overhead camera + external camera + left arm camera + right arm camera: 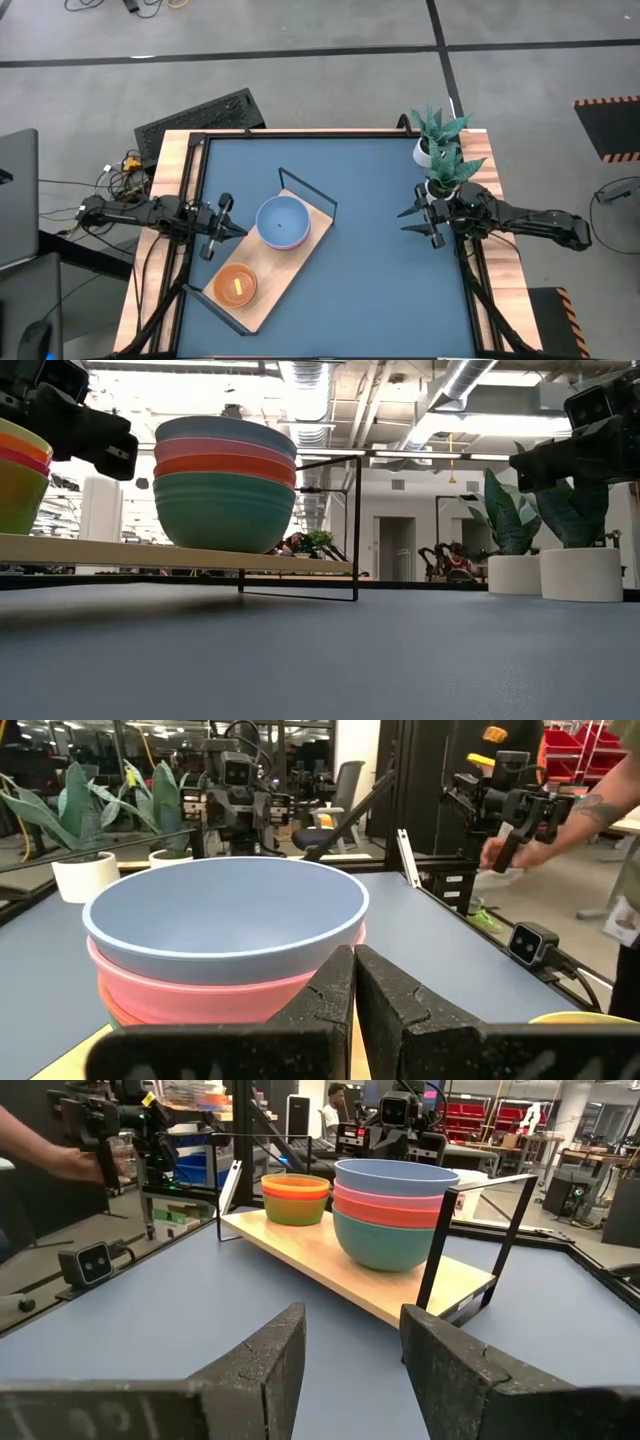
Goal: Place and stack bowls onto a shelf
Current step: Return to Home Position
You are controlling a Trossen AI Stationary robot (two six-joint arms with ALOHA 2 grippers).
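High view: shelf lies diagonally on the blue worktop, left of centre. The big stack, topped by the pale blue bowl, is at the shelf's far end, and the small stack, with the orange bowl on top, is at the near end. Left pincer is just beside the shelf's left edge. Right pincer is well apart from it, near the worktop's right edge by the potted plants. Low view: the big stack reads, bottom to top, teal bowl, red-orange bowl, pink bowl, pale blue, all nested on the board. The small stack is cut off at the picture edge. Both arms are clear of the worktop. Left wrist view: left fingers nearly touch, with only a thin slit between them and nothing held. Pale blue on pink sits straight ahead. A person's hand shows beyond the worktop. Right wrist view: right fingers are spread with a wide gap and hold nothing. The shelf with both stacks is ahead.
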